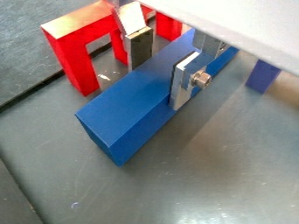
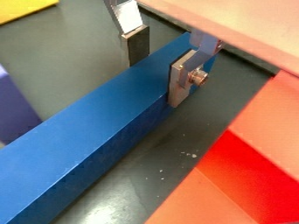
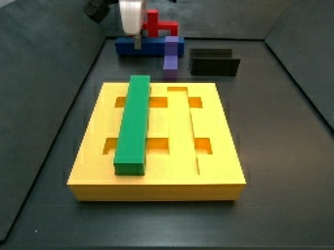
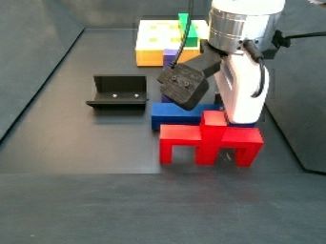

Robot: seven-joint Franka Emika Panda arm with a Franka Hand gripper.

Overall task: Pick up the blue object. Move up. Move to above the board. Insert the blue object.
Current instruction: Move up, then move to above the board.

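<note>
The gripper (image 1: pixel 162 63) is down at the blue object (image 1: pixel 142 107), its fingers (image 2: pixel 184 77) set on either side of the bar's width, one plate against each long face, closed on it. The blue object is held just above the dark surface (image 1: pixel 222 166), just beside the red piece (image 1: pixel 82 44) and well apart from the board (image 3: pixel 159 146). In a side view the green bar (image 3: pixel 135 122) lies in a groove of the board, the purple block (image 3: pixel 171 57) stands beyond the board, and the fixture (image 4: pixel 118 92) sits beside the blue object (image 4: pixel 173 116).
</note>
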